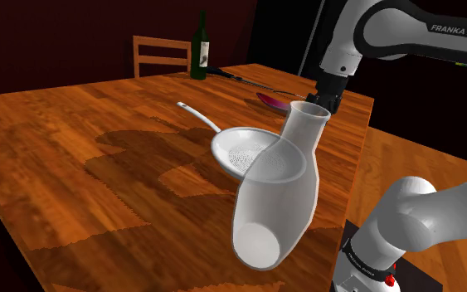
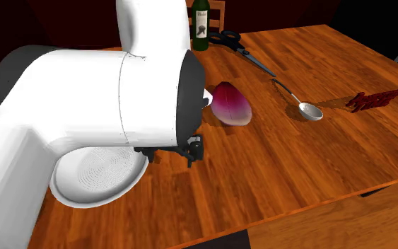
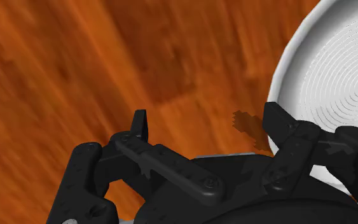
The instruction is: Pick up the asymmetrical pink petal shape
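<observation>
The pink petal shape [image 1: 273, 101] [image 2: 231, 104] is a magenta, lopsided piece lying flat on the wooden table [image 1: 99, 141]. My black gripper [image 3: 208, 121] hangs open over bare wood, with nothing between its fingers. The rim of a white bowl-shaped strainer [image 3: 336, 83] lies just beside one finger. In the shoulder view the gripper [image 1: 333, 98] is close to the petal, partly hidden behind a white flask's neck. In the second exterior view it [image 2: 172, 152] sits between the strainer [image 2: 98, 177] and the petal, mostly hidden by the arm.
A white flask [image 1: 277, 191] stands tilted in the shoulder view's foreground. A dark wine bottle [image 1: 199, 46], scissors [image 2: 243, 49], a spoon [image 2: 307, 107] and a red object [image 2: 374, 99] lie around the table. A chair [image 1: 161, 54] stands behind it.
</observation>
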Controlling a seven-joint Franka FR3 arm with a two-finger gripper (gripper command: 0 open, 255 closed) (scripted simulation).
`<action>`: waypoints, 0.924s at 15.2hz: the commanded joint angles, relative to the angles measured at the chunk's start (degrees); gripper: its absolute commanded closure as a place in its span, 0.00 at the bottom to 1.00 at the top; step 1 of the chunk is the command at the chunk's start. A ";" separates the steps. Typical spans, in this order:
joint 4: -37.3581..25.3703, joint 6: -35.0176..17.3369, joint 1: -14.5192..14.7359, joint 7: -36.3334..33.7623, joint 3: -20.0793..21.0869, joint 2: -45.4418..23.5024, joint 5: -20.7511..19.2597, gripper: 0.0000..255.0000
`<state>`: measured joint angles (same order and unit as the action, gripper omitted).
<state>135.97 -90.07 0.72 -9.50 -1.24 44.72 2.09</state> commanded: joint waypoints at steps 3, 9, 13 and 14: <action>-0.50 -2.82 -0.45 1.26 1.94 -2.93 -5.23 0.00; -1.98 -11.36 -3.05 2.32 7.86 -11.72 -22.16 0.00; -3.41 -16.17 -5.64 0.66 11.83 -17.76 -35.01 0.00; -3.88 -17.13 -6.35 -0.04 12.82 -19.31 -38.46 0.00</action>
<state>132.53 -106.10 -5.00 -8.65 10.33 27.08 -32.58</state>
